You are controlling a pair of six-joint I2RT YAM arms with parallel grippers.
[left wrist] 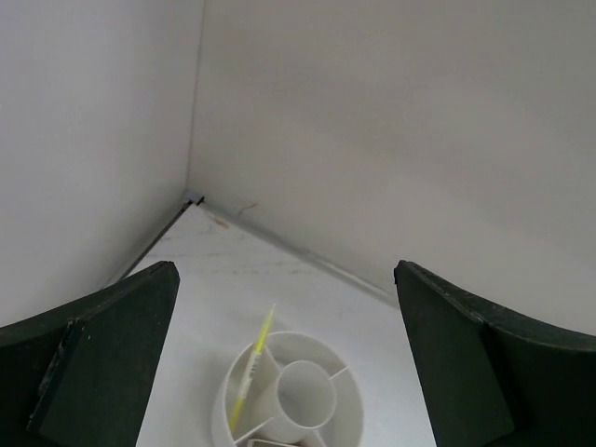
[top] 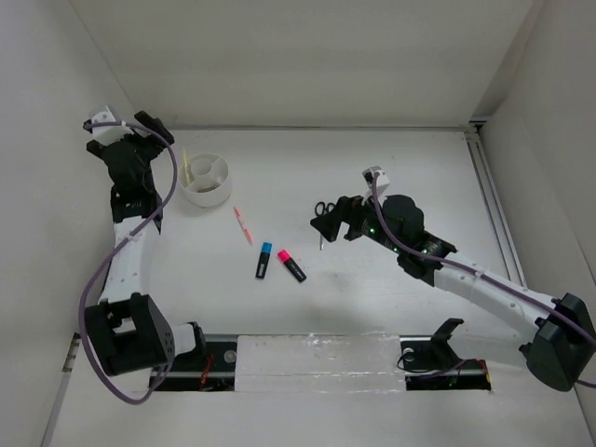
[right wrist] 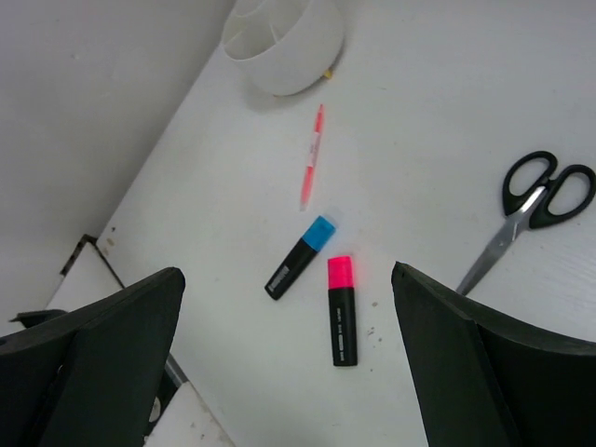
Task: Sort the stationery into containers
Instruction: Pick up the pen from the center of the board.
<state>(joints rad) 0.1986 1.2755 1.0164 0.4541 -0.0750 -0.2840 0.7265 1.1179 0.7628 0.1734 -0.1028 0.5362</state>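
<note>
The white bowl [top: 206, 179] [left wrist: 346, 391] sits on the white table [top: 391, 168], near the far left corner where two white walls meet. It has a round cup in the middle and walls that split the ring around it into parts.

The yellow pen [top: 187, 169] [left wrist: 250, 377] is in the bowl, in an outer part on the left side. It leans, and its top pokes up over the rim.

The left fingers [left wrist: 102, 363] hang above the bowl. They are spread wide and hold nothing. The bowl and the pen show in the gap between them.

The pink pen [top: 243, 224] [right wrist: 312, 155] lies flat on the table, a little way from the bowl. Closer to the arms lie two black highlighters side by side. They are close but not touching. One is the blue cap highlighter [top: 264, 260] [right wrist: 301, 257] and the other is the pink cap highlighter [top: 291, 265] [right wrist: 342, 310].

The right fingers [right wrist: 102, 354] are up over the middle of the table. They are spread wide too, with nothing in them. From the right wrist, the two highlighters show down in the gap between the fingers.

The scissors [top: 321, 216] [right wrist: 531, 209] lie shut on the table, off to the right of the highlighters. From above, the right arm is right beside them and hides part of them.
</note>
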